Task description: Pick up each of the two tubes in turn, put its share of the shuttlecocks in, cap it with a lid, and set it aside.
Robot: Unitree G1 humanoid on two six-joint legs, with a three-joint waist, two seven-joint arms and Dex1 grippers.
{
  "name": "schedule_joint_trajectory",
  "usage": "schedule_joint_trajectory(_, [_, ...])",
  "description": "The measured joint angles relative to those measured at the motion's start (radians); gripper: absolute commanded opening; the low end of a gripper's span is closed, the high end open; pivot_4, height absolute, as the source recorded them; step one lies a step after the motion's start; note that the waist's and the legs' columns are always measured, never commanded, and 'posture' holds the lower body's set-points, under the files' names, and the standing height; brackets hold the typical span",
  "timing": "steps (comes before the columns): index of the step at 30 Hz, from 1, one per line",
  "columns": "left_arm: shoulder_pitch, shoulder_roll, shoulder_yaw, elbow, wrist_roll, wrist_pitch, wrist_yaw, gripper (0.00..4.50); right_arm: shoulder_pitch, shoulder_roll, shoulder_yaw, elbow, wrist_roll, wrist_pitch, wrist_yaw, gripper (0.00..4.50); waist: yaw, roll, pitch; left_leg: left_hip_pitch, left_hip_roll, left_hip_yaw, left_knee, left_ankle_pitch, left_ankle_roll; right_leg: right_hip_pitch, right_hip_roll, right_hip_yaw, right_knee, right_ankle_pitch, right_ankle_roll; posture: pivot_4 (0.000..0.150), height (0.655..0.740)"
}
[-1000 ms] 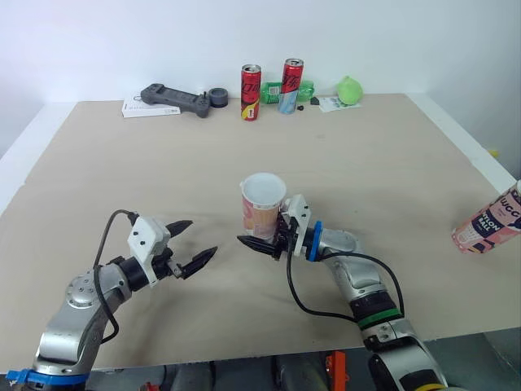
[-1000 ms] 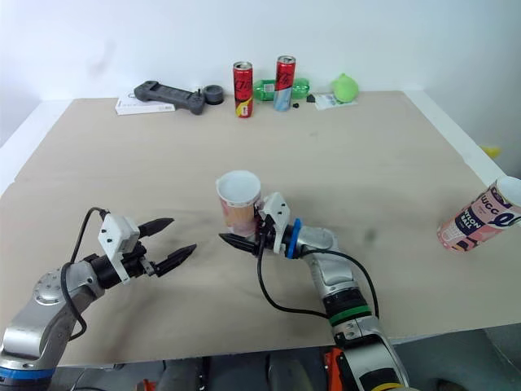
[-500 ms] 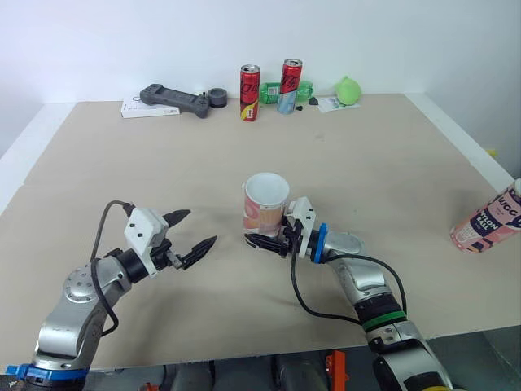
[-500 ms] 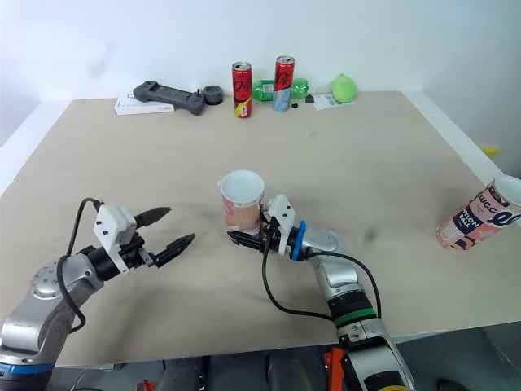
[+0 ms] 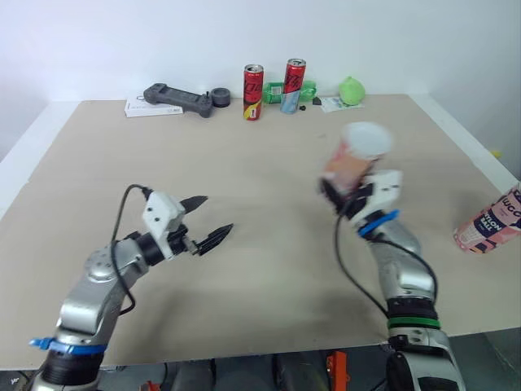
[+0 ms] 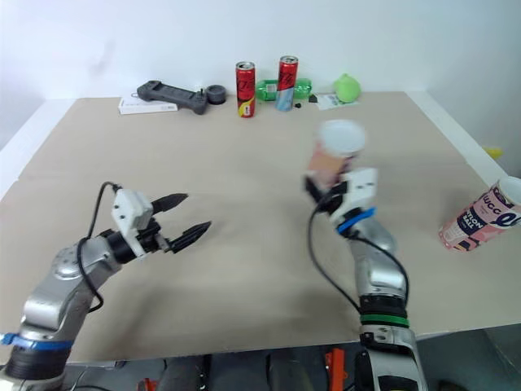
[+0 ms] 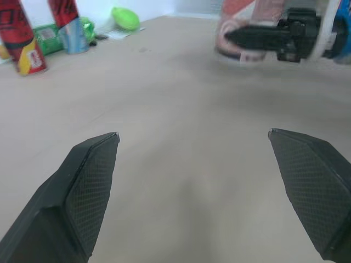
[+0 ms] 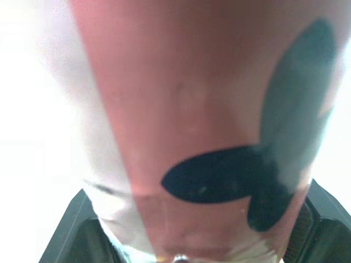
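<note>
Right gripper [image 5: 345, 195] clamps the pink tube [image 5: 352, 161], held above the table [image 5: 269, 155], right of centre. Left gripper [image 5: 218, 213] spread open, near left.

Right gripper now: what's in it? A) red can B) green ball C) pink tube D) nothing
C: the right gripper has its black fingers shut on the lower end of the pink tube, while the left gripper is open and empty.
</note>
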Motion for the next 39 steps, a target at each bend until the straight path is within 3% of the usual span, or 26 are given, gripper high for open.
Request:
schedule_joint_trajectory(6, [-0.134,-0.091,-0.147,0.065,0.033,-0.003,-0.03,4.5,-0.014,-0.07,-0.088,0.211,-0.072,-0.076,-0.243,2.86,-0.016,0.002,0.001,0.002,0.0,0.001,-0.002,0.0,0.001,0.0,0.001,0.002,0.0,0.0,-0.002,0.15,0.74])
schedule_joint_trajectory(18, [-0.185,-0.121,-0.165,0.141,0.056,-0.02,-0.047,4.5,-0.054,-0.085,-0.103,0.363,-0.057,-0.171,-0.289,2.86,-0.032,0.005,0.003,0.002,-0.001,0.001,0.0,0.0,0.002,0.002,0.0,0.002,0.0,0.001,0.0,0.15,0.74])
schedule_joint_trajectory(22, [-0.184,-0.123,-0.165,0.141,0.057,-0.022,-0.046,4.5,-0.054,-0.085,-0.105,0.372,-0.04,-0.174,-0.287,4.47,-0.032,0.006,0.003,0.003,-0.001,0.0,0.0,0.001,0.003,0.002,0.0,0.002,0.0,0.0,0.001,0.15,0.74])
schedule_joint_trajectory(24, [-0.18,-0.123,-0.165,0.141,0.057,-0.022,-0.045,4.5,-0.05,-0.084,-0.107,0.372,-0.033,-0.174,-0.287,4.47,-0.032,0.006,0.003,0.003,-0.001,0.0,0.0,0.001,0.003,0.002,0.0,0.002,0.0,0.0,0.001,0.15,0.74])
schedule_joint_trajectory(30, [-0.171,-0.129,-0.165,0.141,0.058,-0.022,-0.038,4.5,0.001,-0.071,-0.101,0.302,-0.022,-0.155,-0.275,4.47,-0.032,0.006,0.003,0.002,-0.001,0.0,0.0,0.001,0.003,0.002,0.0,0.002,0.0,0.0,0.001,0.15,0.74])
schedule_joint_trajectory(39, [-0.165,-0.146,-0.171,0.148,0.058,-0.025,-0.046,4.5,0.185,-0.02,-0.092,-0.031,0.002,-0.007,-0.295,4.47,-0.031,0.007,0.003,0.002,-0.001,0.0,0.0,0.001,0.003,0.002,0.0,0.002,0.001,0.0,0.001,0.15,0.74])
